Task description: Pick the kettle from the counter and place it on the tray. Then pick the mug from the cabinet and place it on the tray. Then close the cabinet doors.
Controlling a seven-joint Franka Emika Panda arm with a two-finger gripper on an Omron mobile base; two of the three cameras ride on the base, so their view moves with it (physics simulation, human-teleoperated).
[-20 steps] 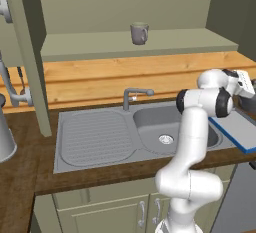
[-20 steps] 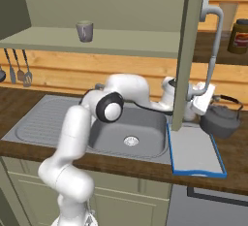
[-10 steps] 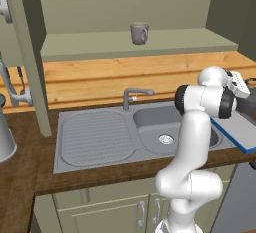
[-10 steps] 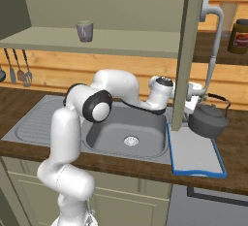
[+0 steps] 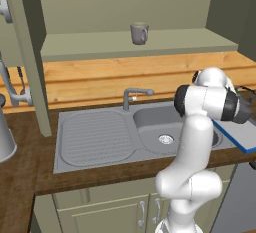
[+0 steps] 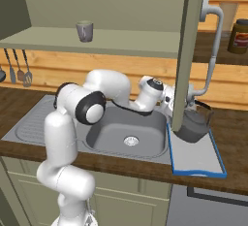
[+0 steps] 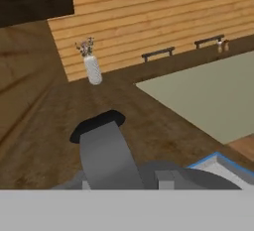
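Kettle [image 6: 193,127] is over the far end of the tray [image 6: 199,161], just right of the sink [image 6: 127,134]; can't tell whether its base rests on the pale surface or hangs just above it. Its thin black handle arches up toward the gripper [image 6: 168,104], which is reached across the sink rim w/ the fingers hidden behind the edge of the open door [image 6: 186,50]. So grip can't be told: jaws not visible, hand right beside the handle. In the hand view a dark grey rounded body w/ a black-tipped part sits close under the camera, prob. the kettle, and a blue tray corner [image 7: 217,158] shows next to it. Tray otherwise bare, lying on the counter [image 6: 232,123] w/ its near edge close to the counter front. Sink basin holds nothing but the drain; faucet [image 5: 134,96] stands behind it. Cabinet [image 5: 150,47] is open, both doors swung out. Mug [image 5: 139,33] stands upright on the shelf, alone, roughly above the faucet, well apart from the tray. Tall pale grey vessel [image 5: 5,137] stands on the counter at far left. Dark jar [image 6: 238,30] on a ledge at upper right; utensils [image 6: 17,70] hang on the wood wall at left.
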